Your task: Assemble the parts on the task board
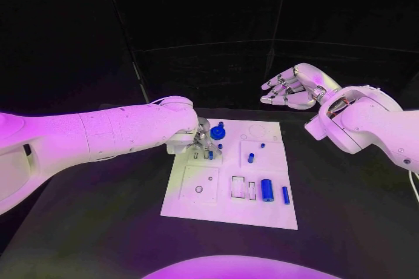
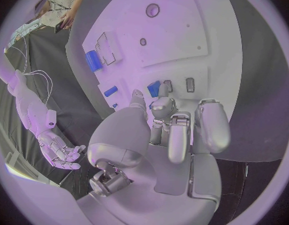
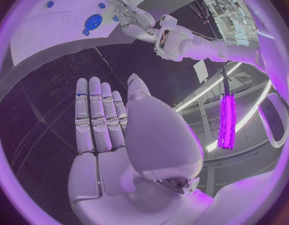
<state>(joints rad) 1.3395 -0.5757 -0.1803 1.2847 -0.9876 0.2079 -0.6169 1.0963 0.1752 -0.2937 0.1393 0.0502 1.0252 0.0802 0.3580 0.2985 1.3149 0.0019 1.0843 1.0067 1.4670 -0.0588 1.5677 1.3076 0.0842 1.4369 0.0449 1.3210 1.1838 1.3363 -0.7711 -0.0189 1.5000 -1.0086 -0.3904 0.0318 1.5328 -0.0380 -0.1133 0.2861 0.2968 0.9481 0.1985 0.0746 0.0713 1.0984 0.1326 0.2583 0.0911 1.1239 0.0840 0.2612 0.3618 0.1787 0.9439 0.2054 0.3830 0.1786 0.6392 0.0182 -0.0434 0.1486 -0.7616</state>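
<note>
Head view: white rectangular task board (image 1: 229, 194) at frame centre on the black table (image 1: 349, 218); on it a round blue disc-shaped part (image 1: 217, 133) near the upper left, a small blue peg (image 1: 250, 158) mid-board, a fat blue cylinder (image 1: 266, 189) and a slim blue rod (image 1: 286, 195) at lower right. Left hand (image 1: 197, 144), silver, at the board's upper-left edge, fingers pointing down above the board beside the disc (whether they pinch anything cannot be told here). Right hand (image 1: 294, 85), silver, upper right of frame, raised well clear of the board, fingers loosely apart, holding nothing. Left wrist view: left hand (image 2: 176, 127) with fingertips (image 2: 162, 106) bunched close together above a small blue part (image 2: 154, 88) on the board (image 2: 201, 40); an actual grip cannot be confirmed. Right wrist view: right hand (image 3: 113, 125) flat, fingers (image 3: 94, 110) straight and pressed side by side, thumb apart, empty; board (image 3: 51, 30) with blue disc (image 3: 93, 21) at upper left.
</note>
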